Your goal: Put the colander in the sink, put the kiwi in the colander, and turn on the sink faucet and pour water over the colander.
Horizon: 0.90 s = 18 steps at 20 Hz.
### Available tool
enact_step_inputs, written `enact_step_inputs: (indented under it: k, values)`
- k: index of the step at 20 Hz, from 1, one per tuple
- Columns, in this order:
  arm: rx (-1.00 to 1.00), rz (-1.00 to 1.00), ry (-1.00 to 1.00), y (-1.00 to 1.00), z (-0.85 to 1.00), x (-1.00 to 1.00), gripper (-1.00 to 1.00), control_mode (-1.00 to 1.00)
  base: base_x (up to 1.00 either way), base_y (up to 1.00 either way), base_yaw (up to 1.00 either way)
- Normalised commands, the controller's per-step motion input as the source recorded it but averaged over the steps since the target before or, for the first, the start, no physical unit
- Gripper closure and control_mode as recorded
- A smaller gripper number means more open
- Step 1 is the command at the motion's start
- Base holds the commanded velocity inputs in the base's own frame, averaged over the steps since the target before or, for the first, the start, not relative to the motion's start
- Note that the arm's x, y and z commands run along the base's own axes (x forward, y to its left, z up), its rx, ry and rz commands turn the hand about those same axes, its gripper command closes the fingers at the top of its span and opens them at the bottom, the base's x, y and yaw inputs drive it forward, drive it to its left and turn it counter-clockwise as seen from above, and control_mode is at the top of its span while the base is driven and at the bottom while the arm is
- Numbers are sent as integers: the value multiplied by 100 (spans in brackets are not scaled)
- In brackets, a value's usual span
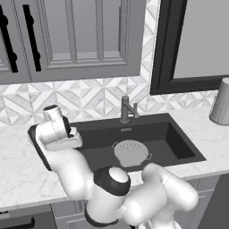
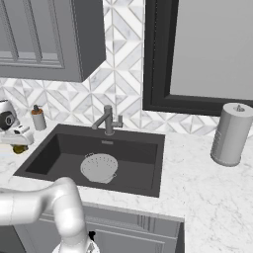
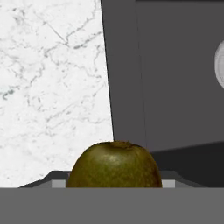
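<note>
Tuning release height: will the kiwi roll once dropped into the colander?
Probably a little: the kiwi is a rounded oval, apt to roll. The colander is bowl-shaped, so it should settle at the bottom. It looks small and firm, likely light.

surface: white marble counter (image 2: 197, 192) | set in it: dark sink (image 2: 148, 170), right of claw (image 2: 19, 147) | in basin: white colander (image 2: 99, 167) | counter far right of claw: grey paper towel roll | behind claw: soap bottle (image 2: 38, 117)
</note>
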Motion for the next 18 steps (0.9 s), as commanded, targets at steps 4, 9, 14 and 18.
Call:
enact_step_inputs:
  k: [4, 9, 14, 18]
  values:
    - [2, -7, 0, -100, 0, -3, 100, -100, 0, 0, 0]
    - [5, -5, 0, -100, 0, -6, 100, -100, 0, 0, 0]
    - [4, -2, -2, -100, -7, -9, 100, -100, 0, 0, 0]
    - [3, -2, 0, -100, -7, 0, 100, -100, 0, 0, 0]
